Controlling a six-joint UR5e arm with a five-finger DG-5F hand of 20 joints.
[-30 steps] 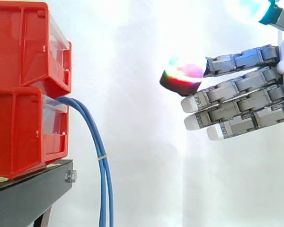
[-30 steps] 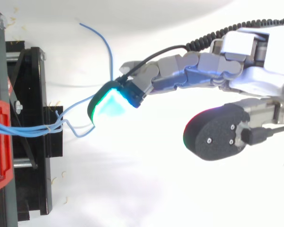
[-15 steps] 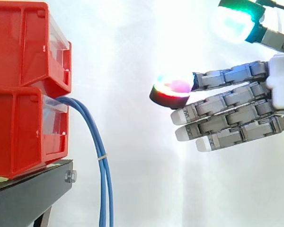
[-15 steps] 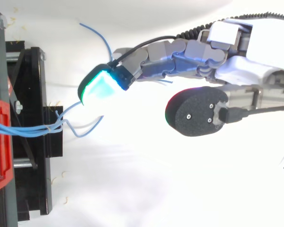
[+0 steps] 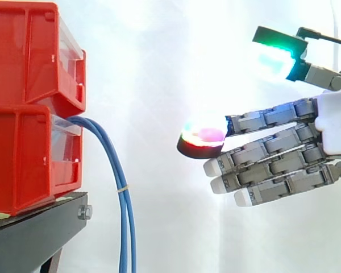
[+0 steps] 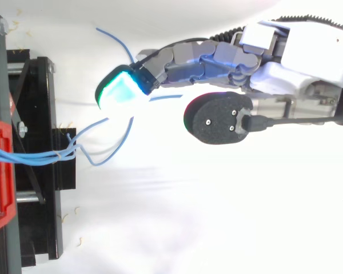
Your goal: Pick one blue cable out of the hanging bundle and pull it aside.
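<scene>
A bundle of thin blue cables (image 5: 116, 176) comes out of the lower red bin (image 5: 28, 156) and hangs down past the black stand (image 5: 40, 233), tied by a small band. From above, the blue cables (image 6: 46, 154) fan out to the right of the stand, with loose ends trailing on the white floor. My hand (image 5: 284, 159) hovers to the right of the bundle, apart from it, fingers straight and pointing left toward the cables. Its glowing fingertips (image 6: 121, 91) hold nothing. The thumb (image 5: 278, 48) is lifted away above the fingers.
Two red bins (image 5: 31, 62) are stacked on the black stand at the left. A white curtain forms the background. Open space lies between the hand and the hanging cables.
The hand has moved left toward the cable bundle and dropped slightly. The thumb has lowered further into view. The cables hang as before.
</scene>
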